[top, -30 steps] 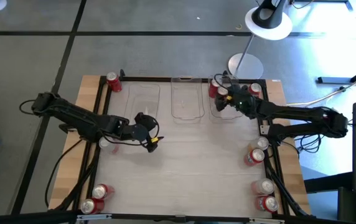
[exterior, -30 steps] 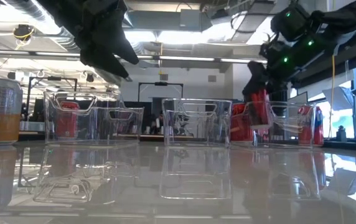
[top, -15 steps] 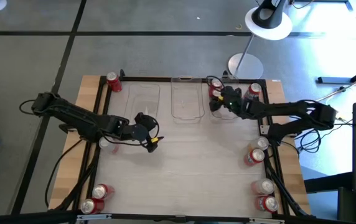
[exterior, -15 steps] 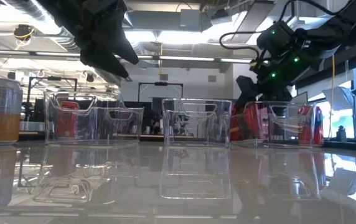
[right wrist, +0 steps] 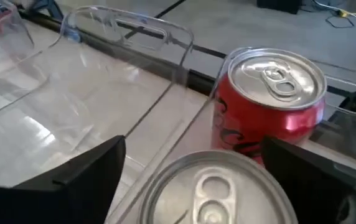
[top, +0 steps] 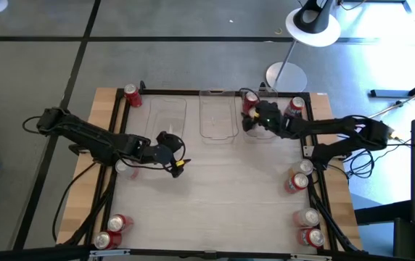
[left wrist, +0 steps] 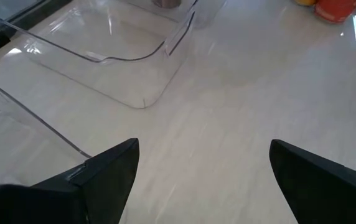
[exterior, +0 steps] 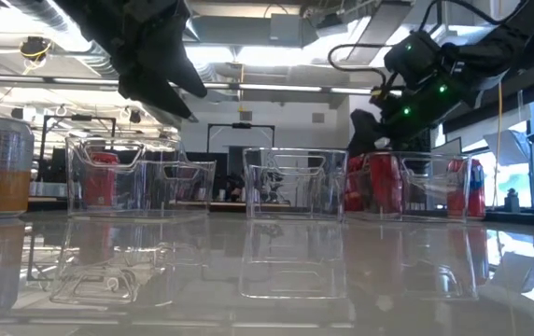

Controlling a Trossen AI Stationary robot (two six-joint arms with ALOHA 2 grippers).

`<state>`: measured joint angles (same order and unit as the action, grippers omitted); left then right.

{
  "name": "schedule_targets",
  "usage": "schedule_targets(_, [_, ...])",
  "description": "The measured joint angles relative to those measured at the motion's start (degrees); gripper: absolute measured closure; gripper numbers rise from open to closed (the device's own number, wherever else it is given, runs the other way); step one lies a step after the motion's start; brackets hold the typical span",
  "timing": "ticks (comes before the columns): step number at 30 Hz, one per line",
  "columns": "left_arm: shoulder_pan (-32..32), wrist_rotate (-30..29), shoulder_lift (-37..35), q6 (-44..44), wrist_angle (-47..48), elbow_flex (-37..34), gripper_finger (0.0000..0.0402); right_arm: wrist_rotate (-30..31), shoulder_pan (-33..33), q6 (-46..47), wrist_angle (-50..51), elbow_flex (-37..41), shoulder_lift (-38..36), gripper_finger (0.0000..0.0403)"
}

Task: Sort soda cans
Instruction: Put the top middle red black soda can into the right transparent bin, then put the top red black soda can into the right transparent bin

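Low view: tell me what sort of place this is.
Probably a robotics lab or workshop: exposed ceiling ducts, a wooden table fenced by a black frame, and clear bins set out for sorting soda cans.

The left tool (left wrist: 203, 180) stands open over the pale worktop (left wrist: 228, 106), near a clear plastic bin (left wrist: 112, 37).

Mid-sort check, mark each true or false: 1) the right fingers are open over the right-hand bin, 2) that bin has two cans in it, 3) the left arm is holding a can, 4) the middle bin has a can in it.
1. True: the right gripper has open fingers over the clear plastic right-hand bin.
2. True: two red soda cans with silver tops sit inside.
3. False: the left gripper is open and empty above bare table.
4. False: the clear middle bin holds nothing.
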<state>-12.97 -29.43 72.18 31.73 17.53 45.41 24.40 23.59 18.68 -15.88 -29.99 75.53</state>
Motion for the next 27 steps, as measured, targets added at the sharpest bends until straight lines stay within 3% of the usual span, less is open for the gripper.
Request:
schedule_targets(7, [0.0,0.7,-0.8,0.5,1.8,0.1,0.0054,-2.9,0.0,-2.8,4.9,-2.0,-5.2,0.0073])
schedule_targets(18, [1.8,0.3,-7.5,2.4,22.7,9.7,0.0054,-7.1,0.0,-8.5,12.9,-11.9,-11.0,0.0066])
schedule_targets(22, [4.3,-0.5,-9.6,4.8,31.0,13.3,0.0054,-9.1,0.0,-9.2,12.7,-13.7,-11.0,0.0066])
schedule_targets(27, [11.1,-5.8,-10.8,4.3,36.6,17.7,0.0054,-12.4,0.0,-10.1,9.2,-13.7,-10.7,0.0066])
